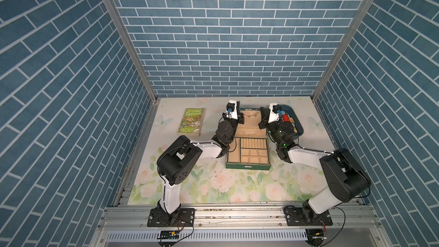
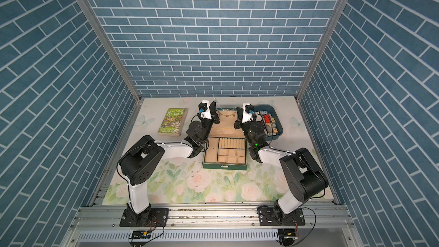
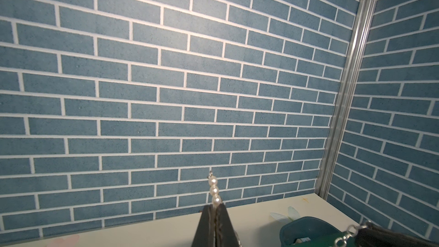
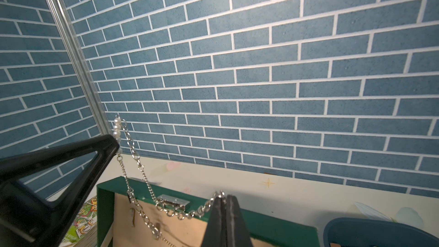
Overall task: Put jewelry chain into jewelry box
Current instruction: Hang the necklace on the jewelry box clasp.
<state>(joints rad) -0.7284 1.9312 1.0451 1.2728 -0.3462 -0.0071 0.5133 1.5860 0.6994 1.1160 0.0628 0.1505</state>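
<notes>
Paperback [image 1: 192, 121], green cover titled "The 65-Storey Treehouse": lies flat near the far left corner of the floral table [image 1: 213, 181].

Left gripper [image 3: 215, 210]: raised just left of the box lid, towards the table's far edge. Jaws pressed together, pinching one end of the jewelry chain. Three pearl beads [image 3: 214, 190] stand up past the fingertips.

Jewelry chain [image 4: 137, 155]: silvery links, off the table, strung between the two grippers. From the left grip it sags to the upper edge of the lid [image 1: 249, 124], passes by the metal clasp there and rises to the right grip. A second strand hangs down in front of the beige lid lining. Whether the links touch the lid cannot be told.

Jewelry box [image 1: 248, 166]: dark green, open, at the table's middle, lid upright on the far side. Beige ring rolls and square compartments visible in both top views.

Right gripper [image 4: 225, 200]: raised just right of the lid. Jaws closed tight, chain links caught at the tips.

Tray [image 1: 299, 124], blue, holding small items: by the far right corner, behind the right arm.
</notes>
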